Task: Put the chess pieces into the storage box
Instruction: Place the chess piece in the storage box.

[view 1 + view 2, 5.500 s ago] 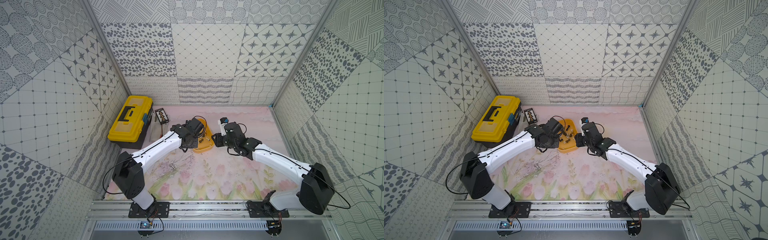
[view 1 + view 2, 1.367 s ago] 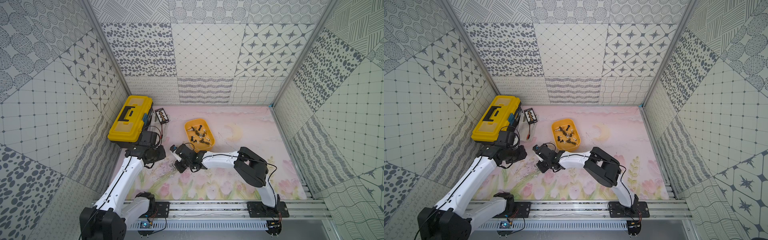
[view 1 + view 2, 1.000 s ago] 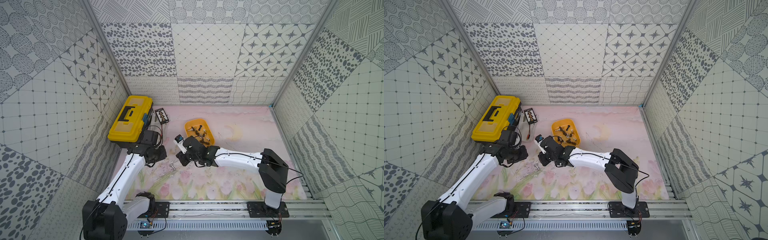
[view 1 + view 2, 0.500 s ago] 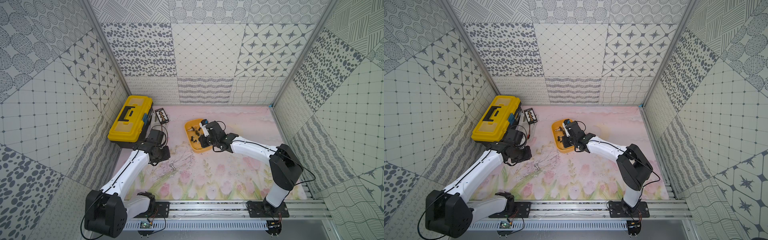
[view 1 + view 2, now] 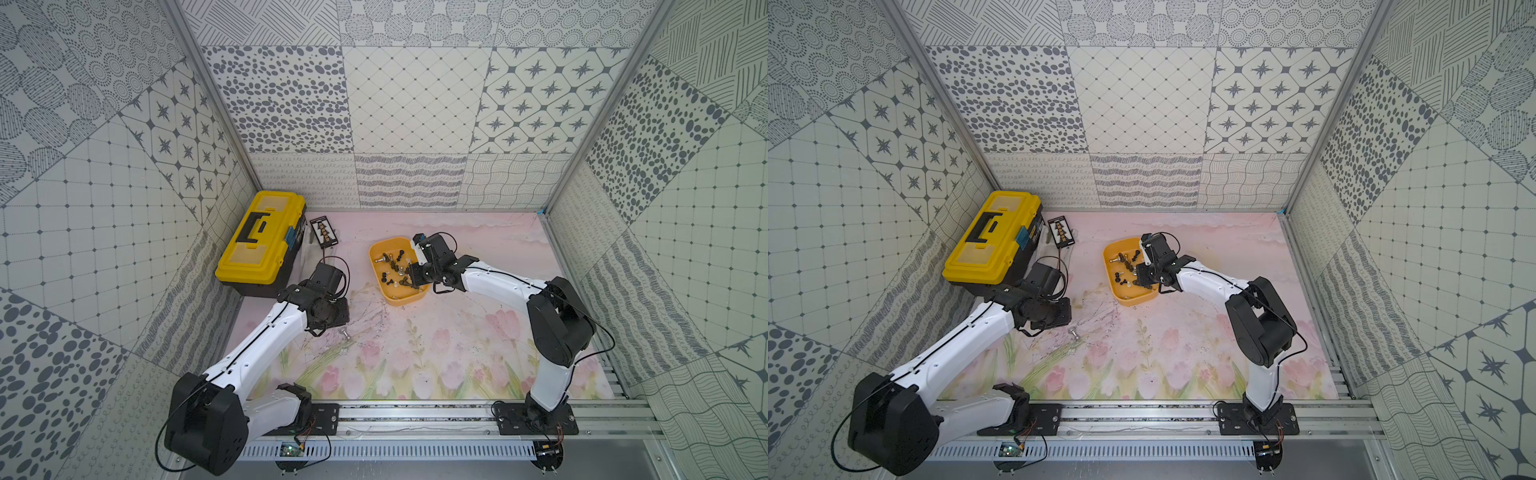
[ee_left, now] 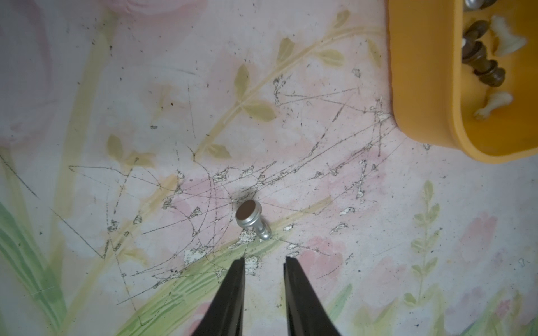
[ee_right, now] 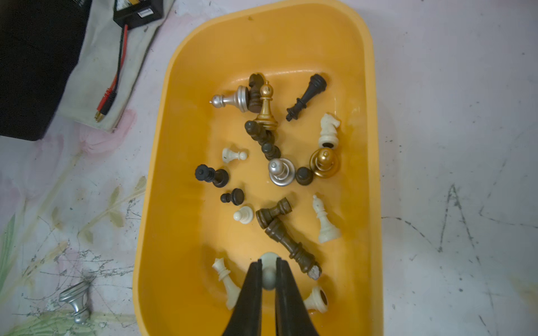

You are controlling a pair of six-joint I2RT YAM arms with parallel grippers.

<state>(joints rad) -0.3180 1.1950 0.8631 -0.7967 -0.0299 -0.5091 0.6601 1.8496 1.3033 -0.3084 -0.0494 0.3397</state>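
On the floral mat [image 5: 457,353], taking both top views as a clock face with 12 at the back wall: yellow-and-black toolbox [image 5: 262,241] sits at 10 o'clock against the side wall, lid closed, handle flat. Left arm [image 5: 266,336] reaches in from 7 o'clock toward mid-mat; right arm [image 5: 498,286] reaches from 5 o'clock, wrist bent over the tray. Storage box [image 5: 405,300], an orange-yellow tray, lies just off centre toward 12 o'clock, flat on the mat, long axis running roughly 11 to 5. Small black case [image 5: 324,232] lies at 11 o'clock, just beside the toolbox. Chess pieces [image 7: 276,171] inside the box: dark, cream, silver and gold, scattered over its floor, most on their sides, a few standing on their bases. Silver pawn [image 6: 250,218] is outside the box, on its side on the mat at about 7 o'clock from the tray, well apart from it. Left gripper [image 6: 263,259]: fingers parted, nothing between them, tips just short of the silver pawn and not touching it. Right gripper [image 7: 268,261]: fingers clamped on a cream piece [image 7: 268,276], probably a pawn (the fingers cover most of it), held over the 5 o'clock end of the box interior.
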